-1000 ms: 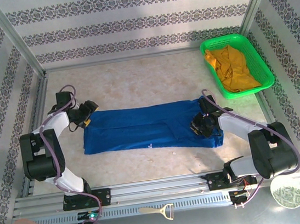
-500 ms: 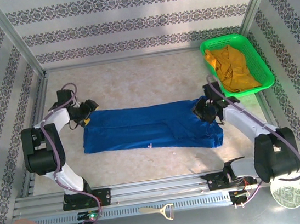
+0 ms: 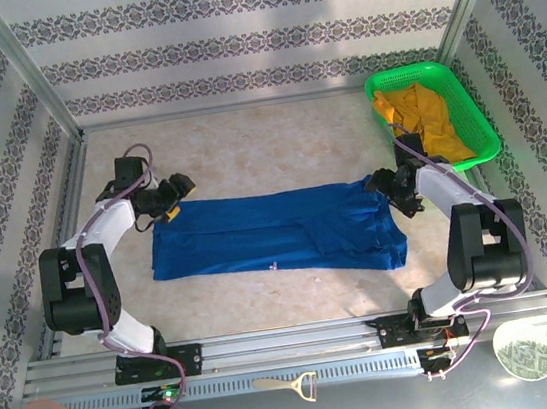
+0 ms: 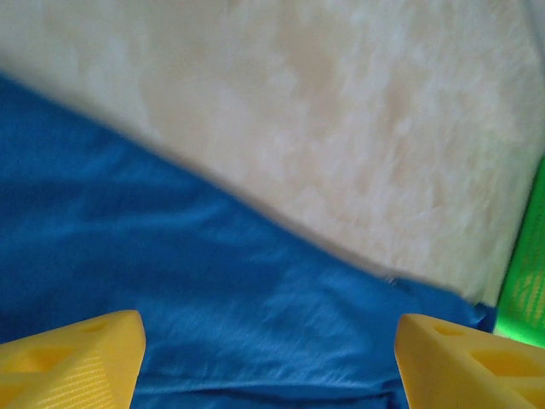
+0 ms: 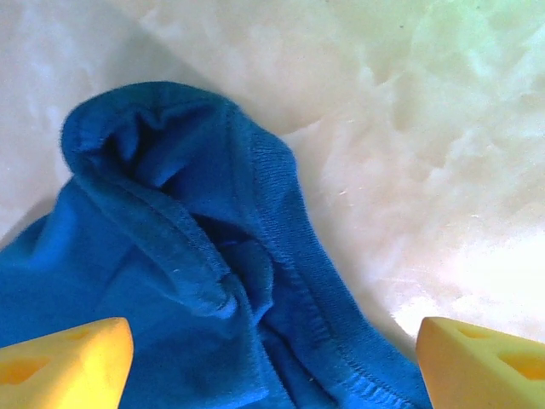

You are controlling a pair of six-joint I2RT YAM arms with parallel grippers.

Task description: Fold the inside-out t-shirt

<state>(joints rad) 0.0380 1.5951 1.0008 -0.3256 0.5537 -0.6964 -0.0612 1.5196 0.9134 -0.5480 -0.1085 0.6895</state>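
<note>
The inside-out t-shirt (image 3: pixel 277 234) lay stretched across the tabletop (image 3: pixel 266 150). The left claw (image 3: pixel 175 194) stood wide apart at its left end (gripping nothing); the right claw (image 3: pixel 391 189) gaped over the right end.

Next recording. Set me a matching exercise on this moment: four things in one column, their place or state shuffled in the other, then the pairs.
Things
1. t-shirt
2. yellow garment
3. left gripper
4. right gripper

Places or states
A. in the green basket
B. open, at the shirt's far-left corner
C. laid out across the middle of the table
D. open, at the shirt's far-right corner

Pairs: 1-C, 2-A, 3-B, 4-D
</note>
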